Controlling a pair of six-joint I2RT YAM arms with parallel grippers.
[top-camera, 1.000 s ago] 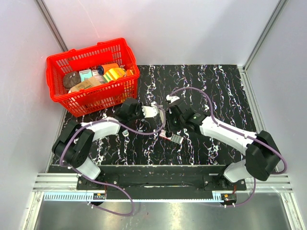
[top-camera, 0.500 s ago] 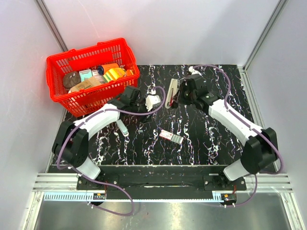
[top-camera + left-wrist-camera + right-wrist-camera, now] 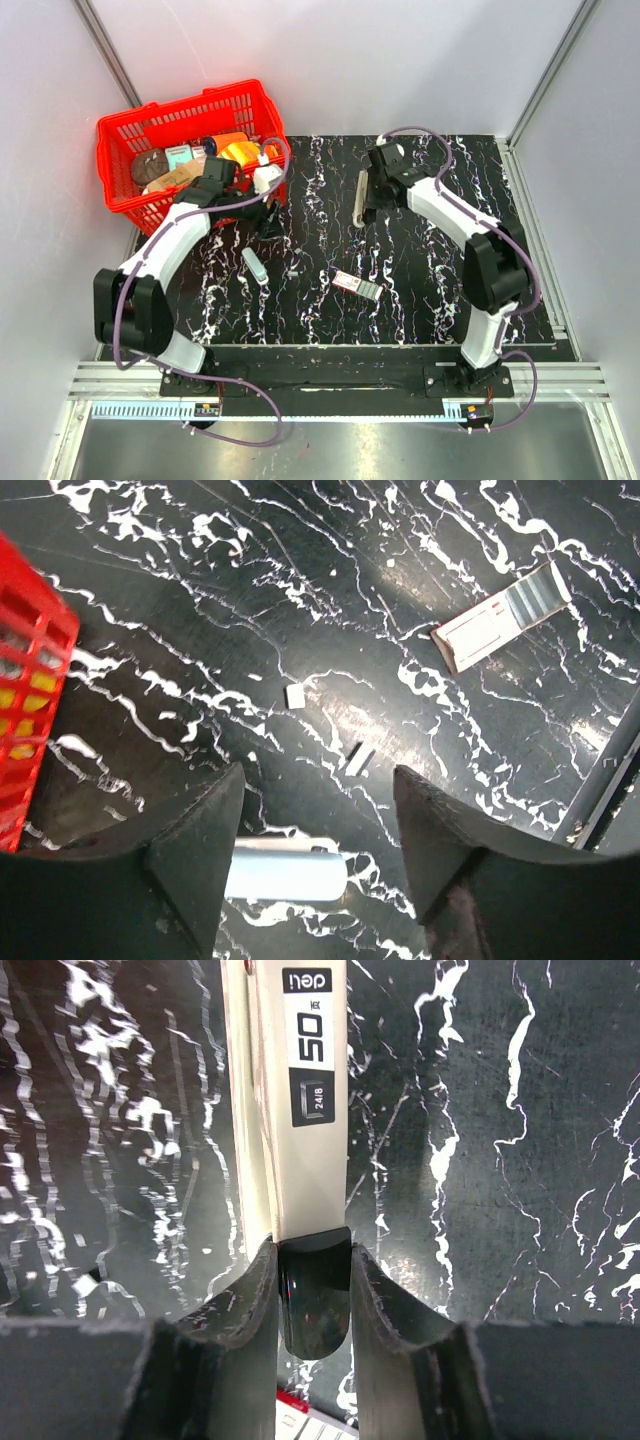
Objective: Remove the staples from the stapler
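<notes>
The stapler is long and cream-white with a black end, and carries a label with the number 50. My right gripper holds it over the back middle of the table, its jaws shut on the black end. My left gripper hangs near the red basket, open with nothing between its fingers. Far below it a pale blue-grey metal piece lies on the table. Two small white bits lie nearby; I cannot tell whether they are staples.
The red basket full of groceries stands at the back left, close to my left gripper; its corner shows in the left wrist view. A red-and-white staple box lies mid-table. The table top is black marble-patterned.
The two grippers have parted from the table's centre. The left opened and swung back-left towards the basket. The right carried the stapler to the back of the table.
</notes>
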